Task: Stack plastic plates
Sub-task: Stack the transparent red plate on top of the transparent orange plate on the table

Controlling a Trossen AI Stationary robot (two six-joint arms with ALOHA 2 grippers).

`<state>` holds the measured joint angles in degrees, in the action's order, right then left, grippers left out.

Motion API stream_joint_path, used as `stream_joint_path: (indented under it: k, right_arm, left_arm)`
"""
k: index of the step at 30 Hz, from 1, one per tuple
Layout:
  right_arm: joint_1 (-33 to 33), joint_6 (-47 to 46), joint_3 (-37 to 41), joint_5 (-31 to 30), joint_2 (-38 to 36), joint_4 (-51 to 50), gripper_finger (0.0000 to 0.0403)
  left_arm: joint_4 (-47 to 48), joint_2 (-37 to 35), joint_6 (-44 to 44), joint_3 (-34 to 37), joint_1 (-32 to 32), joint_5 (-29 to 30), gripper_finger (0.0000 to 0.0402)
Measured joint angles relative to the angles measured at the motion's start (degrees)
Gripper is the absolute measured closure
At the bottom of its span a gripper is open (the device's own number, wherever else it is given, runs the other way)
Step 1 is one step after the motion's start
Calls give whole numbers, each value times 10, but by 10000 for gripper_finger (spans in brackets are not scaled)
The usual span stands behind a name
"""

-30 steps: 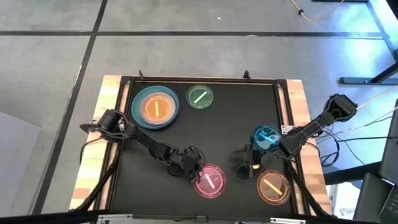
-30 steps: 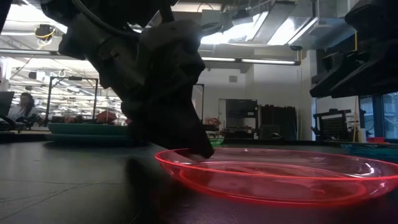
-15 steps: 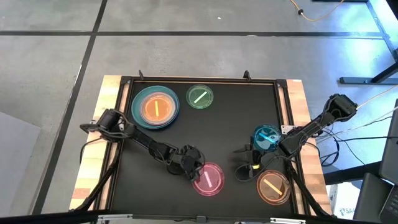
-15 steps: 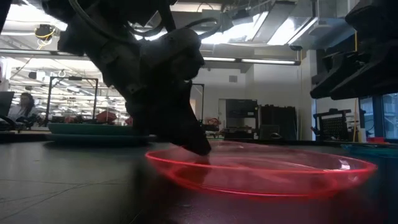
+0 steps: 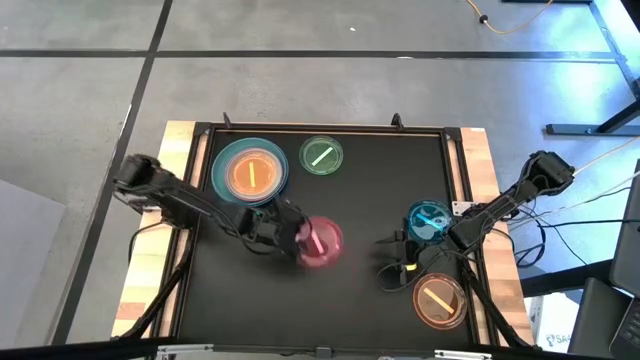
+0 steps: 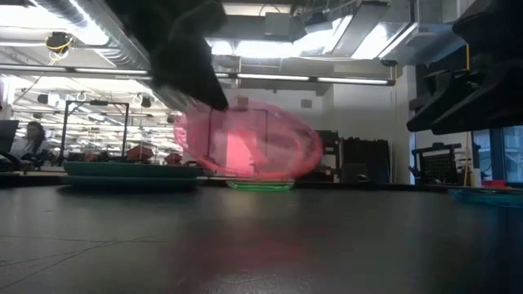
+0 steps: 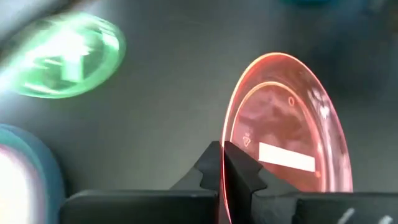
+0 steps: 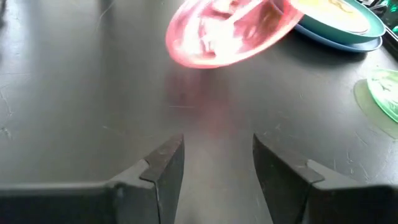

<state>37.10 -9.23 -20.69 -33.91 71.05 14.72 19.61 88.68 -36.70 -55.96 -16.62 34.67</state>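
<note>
My left gripper [image 5: 290, 238] is shut on a translucent pink plate [image 5: 321, 242], which hangs in the air over the table's middle, near the stack. The stack [image 5: 250, 172] at the far left is a large blue plate and a teal plate with an orange plate on top. A green plate [image 5: 322, 156] lies flat beside it. A small blue plate [image 5: 428, 220] and an orange plate [image 5: 440, 300] lie flat on the right. My right gripper [image 8: 217, 163] is open, low over the table between those two, and touches nothing. My left gripper pinches the pink plate's rim [image 7: 222, 163] between its two fingers, one finger on each face of the plate. It comes at the rim from the table's left side. The plate [image 6: 249, 143] is lifted clear of the table and tilted partway.
The black mat is framed by a raised rail and wooden table edges [image 5: 180, 140]. Bare mat lies in the middle and near left. The right arm [image 6: 466, 73] stands at the right side. A room with desks shows beyond the table.
My left gripper, shut on the pink plate's rim, has risen and moved toward the far edge and the stack. The plate first slid and tipped up off the mat near the near edge; now it is lifted clear and tilted partway.
</note>
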Motion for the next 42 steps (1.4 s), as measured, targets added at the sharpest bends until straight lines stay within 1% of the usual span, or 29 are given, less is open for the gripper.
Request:
stream_joint_path:
  k: [6, 11, 17, 22, 28, 32, 37, 39, 42]
  right_arm:
    - [0, -6, 0, 0, 0, -4, 219]
    - [0, -6, 0, 0, 0, -5, 219]
    - [0, -9, 0, -5, 0, -13, 219]
    - [0, -10, 0, -5, 0, -13, 219]
    - [0, -12, 0, -12, 0, -13, 219]
    - [0, -12, 0, -12, 0, -13, 219]
    - [0, -12, 0, -12, 0, -13, 219]
    - [0, -12, 0, -13, 0, -13, 219]
    - [0, -12, 0, -13, 0, -13, 219]
  left_arm:
    - [135, -83, -5, 0, 26, 74, 400]
    - [223, -137, -11, 0, 64, 94, 400]
    - [328, -180, -41, 0, 123, 141, 399]
    - [399, -187, -51, 0, 184, 143, 399]
    - [416, -187, -47, 13, 251, 143, 399]
    - [417, -187, -34, 40, 282, 120, 399]
    - [393, -186, -32, 80, 310, 85, 399]
    - [392, -186, -32, 91, 319, 74, 393]
    - [391, -186, -16, 98, 330, 60, 367]
